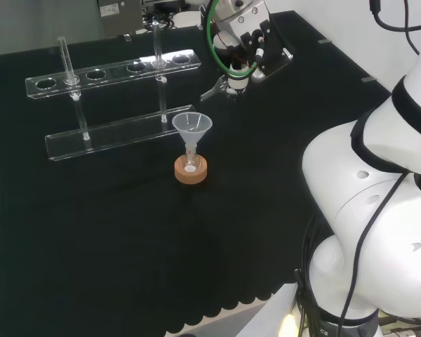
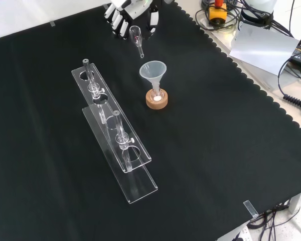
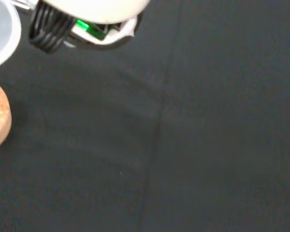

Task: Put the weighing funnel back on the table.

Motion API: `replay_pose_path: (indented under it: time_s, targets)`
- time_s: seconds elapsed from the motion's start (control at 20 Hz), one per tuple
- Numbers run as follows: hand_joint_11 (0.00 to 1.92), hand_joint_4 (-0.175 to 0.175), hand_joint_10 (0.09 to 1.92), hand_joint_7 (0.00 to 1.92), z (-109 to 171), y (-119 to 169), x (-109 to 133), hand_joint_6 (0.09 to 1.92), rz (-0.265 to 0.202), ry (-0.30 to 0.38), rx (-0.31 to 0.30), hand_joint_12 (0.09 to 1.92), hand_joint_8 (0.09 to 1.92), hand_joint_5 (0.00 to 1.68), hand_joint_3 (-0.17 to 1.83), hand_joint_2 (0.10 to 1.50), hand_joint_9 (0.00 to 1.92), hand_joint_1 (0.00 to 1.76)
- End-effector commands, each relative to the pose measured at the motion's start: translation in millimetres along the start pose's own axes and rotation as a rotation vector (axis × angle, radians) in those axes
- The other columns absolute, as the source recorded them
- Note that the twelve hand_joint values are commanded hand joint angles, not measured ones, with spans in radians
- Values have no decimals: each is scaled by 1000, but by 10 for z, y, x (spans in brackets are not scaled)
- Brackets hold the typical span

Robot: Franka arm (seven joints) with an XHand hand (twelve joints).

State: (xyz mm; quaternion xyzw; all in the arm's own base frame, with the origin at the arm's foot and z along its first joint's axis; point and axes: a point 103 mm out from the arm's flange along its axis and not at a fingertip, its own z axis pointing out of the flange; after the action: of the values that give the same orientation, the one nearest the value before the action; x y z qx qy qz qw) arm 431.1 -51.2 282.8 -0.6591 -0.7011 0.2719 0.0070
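Note:
In the front view, at the top of the cloth, the black and white hand [image 2: 129,14] has its fingers [image 2: 116,21] and thumb curled round the weighing funnel [image 2: 136,36]. This is a small clear funnel whose short stem slants down toward the big funnel. In the head view the hand [image 1: 247,50] is at the far side of the bench, with the weighing funnel [image 1: 215,89] showing as a pale clear piece at its fingertips. The piece does not touch the cloth.
The big cone-shaped funnel [image 2: 153,71] stands mouth up in a small flask on a cork ring [image 2: 156,100], just in front of the hand. A clear rack [image 2: 115,135] with empty holes lies to the left in the front view. Cables and gear [image 2: 218,12] sit beyond the scalloped cloth edge.

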Motion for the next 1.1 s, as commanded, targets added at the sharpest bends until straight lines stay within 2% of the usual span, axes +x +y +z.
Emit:
replay_pose_path:
  time_s: [0.05,0.15,0.35,0.6,1.1]
  targets:
    - [377,175,531,566,-31,20,-20,1051,-1,35,-31,1313,658,1097,818,660,761,1082]
    - [377,175,531,566,-10,33,-47,1051,1,56,-37,1313,658,1097,818,660,762,1082]
    - [377,175,531,565,40,56,-150,1051,5,143,-65,1312,657,1097,818,661,762,1082]
    - [378,175,530,564,153,111,-255,1052,14,202,-81,1312,657,1096,817,661,763,1082]
    - [381,171,529,564,414,316,-328,1054,23,246,-89,1311,657,1094,816,663,764,1082]
